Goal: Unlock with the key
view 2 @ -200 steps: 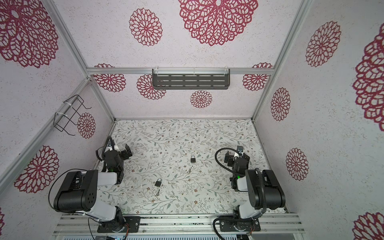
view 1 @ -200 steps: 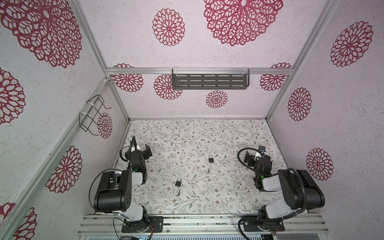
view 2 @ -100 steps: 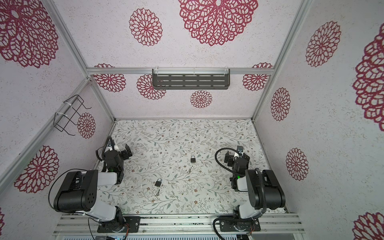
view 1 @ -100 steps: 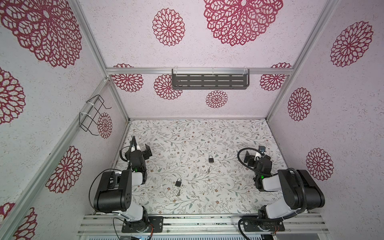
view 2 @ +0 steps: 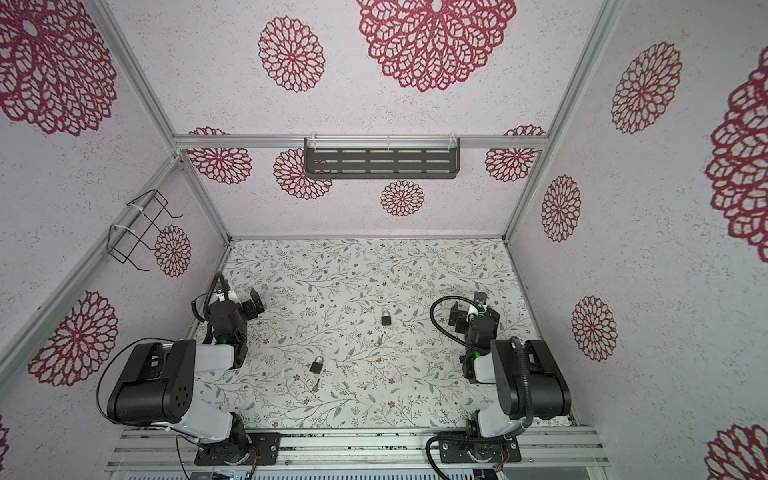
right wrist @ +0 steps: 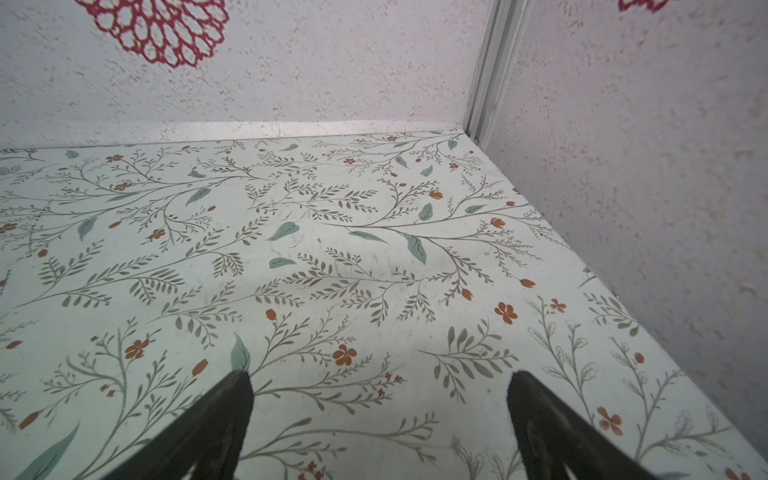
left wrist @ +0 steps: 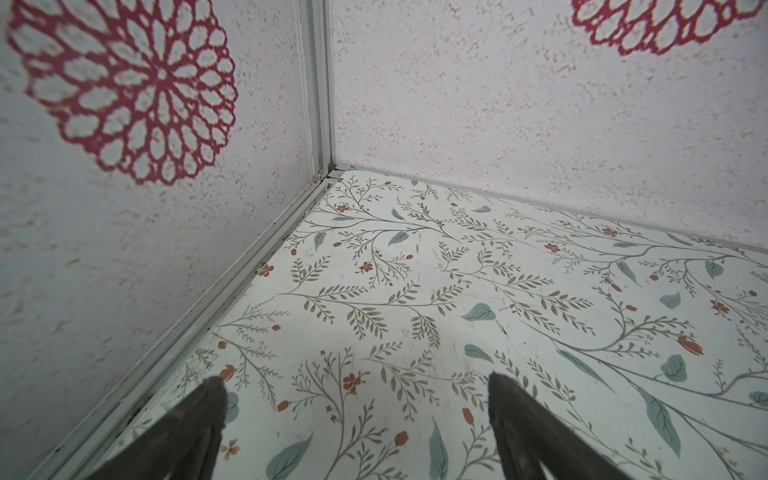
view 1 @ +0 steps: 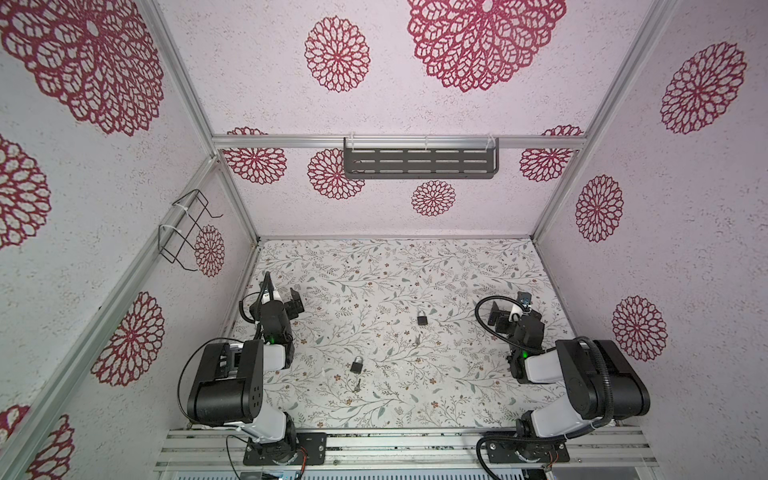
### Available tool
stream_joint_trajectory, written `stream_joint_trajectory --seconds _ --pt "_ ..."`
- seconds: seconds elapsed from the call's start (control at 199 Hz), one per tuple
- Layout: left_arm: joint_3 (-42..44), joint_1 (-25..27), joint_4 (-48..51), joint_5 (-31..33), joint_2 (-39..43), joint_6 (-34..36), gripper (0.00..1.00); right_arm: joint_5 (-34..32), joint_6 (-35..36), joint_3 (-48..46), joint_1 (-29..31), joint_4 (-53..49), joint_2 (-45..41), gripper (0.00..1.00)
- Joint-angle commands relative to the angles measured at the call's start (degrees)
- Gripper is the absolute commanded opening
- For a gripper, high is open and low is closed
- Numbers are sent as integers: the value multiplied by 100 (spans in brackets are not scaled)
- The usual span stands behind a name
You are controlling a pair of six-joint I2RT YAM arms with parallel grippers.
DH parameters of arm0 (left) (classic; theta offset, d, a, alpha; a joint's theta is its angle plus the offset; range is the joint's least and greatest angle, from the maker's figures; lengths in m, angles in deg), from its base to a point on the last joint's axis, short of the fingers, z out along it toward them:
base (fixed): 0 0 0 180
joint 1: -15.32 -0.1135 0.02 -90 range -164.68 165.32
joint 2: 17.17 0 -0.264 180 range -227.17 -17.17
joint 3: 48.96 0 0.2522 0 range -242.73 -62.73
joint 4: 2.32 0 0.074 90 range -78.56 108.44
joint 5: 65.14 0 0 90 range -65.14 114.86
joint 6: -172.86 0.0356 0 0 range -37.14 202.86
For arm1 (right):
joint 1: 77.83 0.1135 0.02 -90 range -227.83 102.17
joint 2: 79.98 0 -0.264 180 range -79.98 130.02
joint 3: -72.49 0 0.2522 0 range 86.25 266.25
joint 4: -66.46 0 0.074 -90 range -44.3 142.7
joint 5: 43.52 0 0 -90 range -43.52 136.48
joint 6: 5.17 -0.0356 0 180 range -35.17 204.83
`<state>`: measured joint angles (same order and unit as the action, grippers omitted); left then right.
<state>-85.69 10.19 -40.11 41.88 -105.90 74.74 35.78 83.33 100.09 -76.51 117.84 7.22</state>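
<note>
The left hand [left wrist: 355, 384] and right hand [right wrist: 380, 380] stood wide open and empty at the lower sides, apparently to leave clear the table's [view 1: 457, 270] lower centre, where a padlock [view 1: 356, 365] lay just above a key [view 1: 357, 386], a second padlock [view 1: 422, 319] farther up.

1. The far lock [view 1: 422, 319], a small dark padlock with a silver shackle, is lying flat near the middle of the counter [view 1: 457, 399], its shackle pointing toward the back.
2. The near lock [view 1: 356, 365], of the same look, is lying flat closer to the front, left of centre.
3. The key [view 1: 357, 386] is lying just in front of the near lock, in neither lock.
4. A grey piece [view 1: 417, 340], too small to identify, is lying between the locks, nearer the far one.
</note>
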Motion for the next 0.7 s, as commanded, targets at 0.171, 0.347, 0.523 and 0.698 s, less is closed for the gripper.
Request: stream_joint_trajectory --seconds 0.171,0.347,0.523,0.698 --pt "206 29 709 188 1408 -63 100 -62 -45 227 -9 -1002 -1241 99" --pt "109 17 2004 241 2599 -892 100 -95 -644 510 -9 -2179 -1926 99" --pt "-8 -96 2938 437 3383 -2190 100 -938 -2027 753 -18 -3511 -2271 99" --pt "277 -293 3083 87 3747 -3055 100 -537 -2786 466 -69 -3876 -2825 99"
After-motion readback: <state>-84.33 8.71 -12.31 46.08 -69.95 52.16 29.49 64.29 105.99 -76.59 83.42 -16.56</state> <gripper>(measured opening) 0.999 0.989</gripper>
